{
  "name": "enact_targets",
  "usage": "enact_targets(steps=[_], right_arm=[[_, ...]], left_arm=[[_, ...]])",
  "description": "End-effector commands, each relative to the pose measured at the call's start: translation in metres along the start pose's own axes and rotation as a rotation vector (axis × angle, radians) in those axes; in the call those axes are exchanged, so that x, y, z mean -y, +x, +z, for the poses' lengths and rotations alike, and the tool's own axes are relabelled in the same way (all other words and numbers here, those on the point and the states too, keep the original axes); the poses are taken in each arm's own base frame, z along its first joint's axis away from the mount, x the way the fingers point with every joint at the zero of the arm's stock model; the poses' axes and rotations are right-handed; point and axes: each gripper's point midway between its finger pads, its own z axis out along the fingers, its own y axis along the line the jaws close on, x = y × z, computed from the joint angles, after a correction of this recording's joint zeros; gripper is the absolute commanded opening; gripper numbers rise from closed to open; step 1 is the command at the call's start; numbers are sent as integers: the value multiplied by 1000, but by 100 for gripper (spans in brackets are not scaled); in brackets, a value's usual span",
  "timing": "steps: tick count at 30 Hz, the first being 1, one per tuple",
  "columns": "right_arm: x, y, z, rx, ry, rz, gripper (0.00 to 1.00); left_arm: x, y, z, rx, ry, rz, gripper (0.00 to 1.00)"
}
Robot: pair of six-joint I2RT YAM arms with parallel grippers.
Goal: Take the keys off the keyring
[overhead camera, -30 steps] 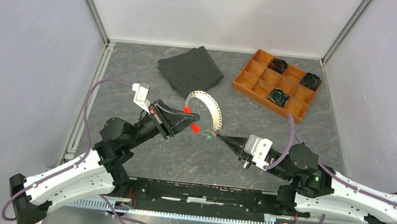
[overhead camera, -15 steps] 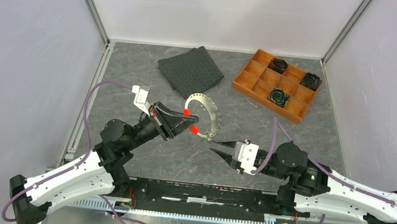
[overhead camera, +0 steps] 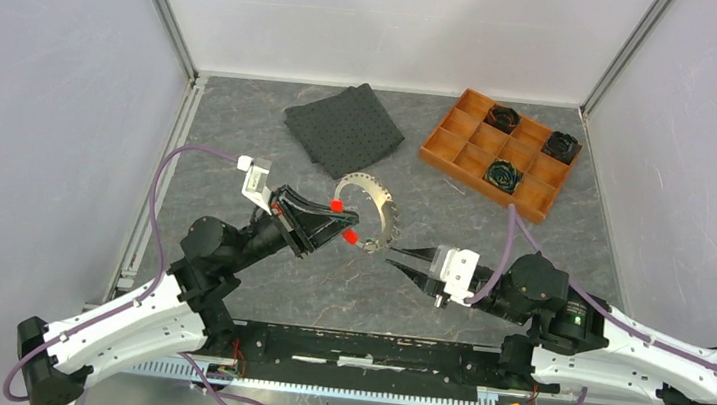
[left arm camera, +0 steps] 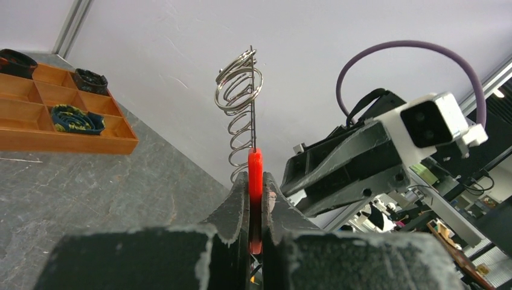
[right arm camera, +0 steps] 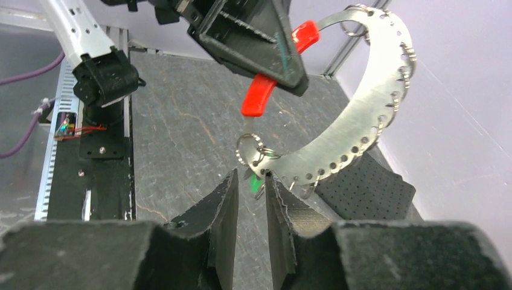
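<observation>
My left gripper (overhead camera: 346, 223) is shut on a red handle (left arm camera: 255, 172), which stands edge-on between the jaws. From it hangs a curved, perforated metal band (overhead camera: 375, 211) carrying several small wire loops (left arm camera: 239, 90). In the right wrist view one end of the red handle (right arm camera: 259, 98) sits at the band's (right arm camera: 362, 115) lower end. Its other end shows higher up. The green key (right arm camera: 255, 183) dangles just past the tips of my right gripper (right arm camera: 250, 181), which is open and grips nothing. Seen from above, the right gripper (overhead camera: 395, 258) points at the band from the right.
An orange compartment tray (overhead camera: 460, 158) holding dark rolled-up cloth pieces (overhead camera: 501, 175) stands at the back right, and it also shows in the left wrist view as the tray (left arm camera: 72, 145). A dark dotted cloth (overhead camera: 345, 128) lies at the back centre, behind the band.
My right gripper has opened and let go at the green key. The band has swung and tilted in the left gripper's hold.
</observation>
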Motion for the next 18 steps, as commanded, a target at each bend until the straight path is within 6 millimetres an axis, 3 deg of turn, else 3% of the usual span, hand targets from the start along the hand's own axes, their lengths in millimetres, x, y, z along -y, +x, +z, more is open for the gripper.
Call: enact_targets(steps=[1, 12, 18], right_arm=[[26, -33, -7, 71, 110, 58, 27], [16, 2, -5, -10, 108, 64, 35], [27, 26, -10, -34, 233, 124, 37]], left_arm=[[12, -12, -1, 40, 55, 84, 2], [19, -17, -1, 55, 80, 93, 2], [31, -30, 0, 96, 114, 84, 2]])
